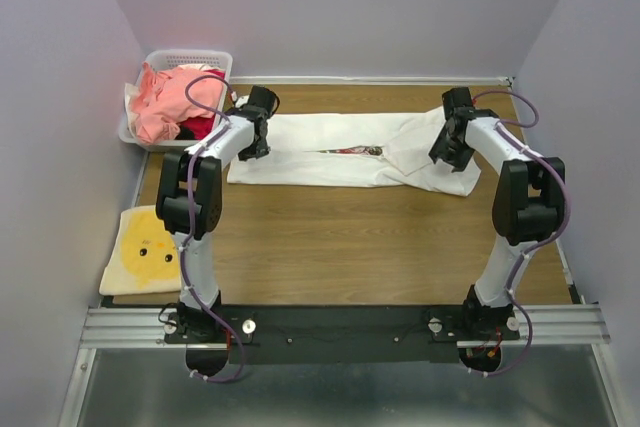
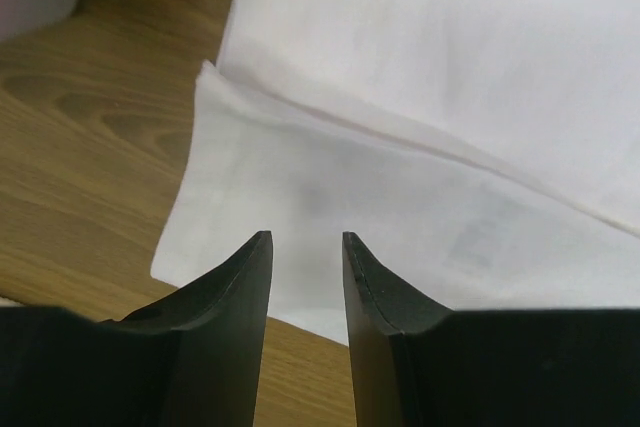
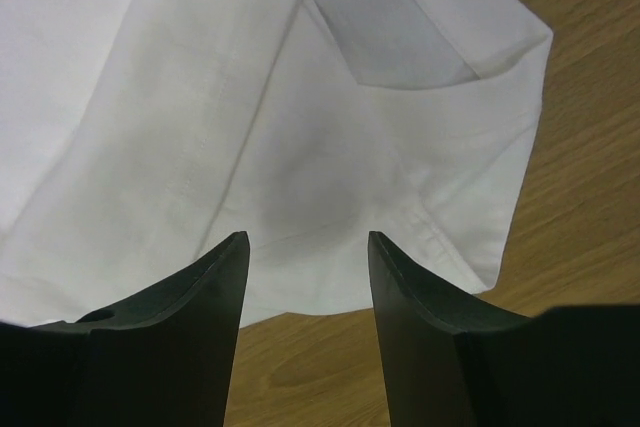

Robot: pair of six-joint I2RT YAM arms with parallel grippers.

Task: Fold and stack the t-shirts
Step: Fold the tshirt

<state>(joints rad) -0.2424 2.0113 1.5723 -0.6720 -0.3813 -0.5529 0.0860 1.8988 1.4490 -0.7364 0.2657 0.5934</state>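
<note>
Two arms stood bolted at the near edge of the wooden table (image 1: 350, 247), with a folded yellow cloth (image 1: 145, 247) bearing a printed face at the near left corner. Beyond them the white t-shirt (image 1: 340, 162) lay flat across the table, a sliver of its print showing at a fold. The left gripper (image 2: 305, 237) hung over the shirt's left end, jaws slightly parted and empty. The right gripper (image 3: 306, 237) hung over the right end, jaws wider and also empty. At the far left, a white lattice basket (image 1: 190, 55) held a crumpled salmon-pink t-shirt (image 1: 165, 97) and a red t-shirt (image 1: 200, 127).
</note>
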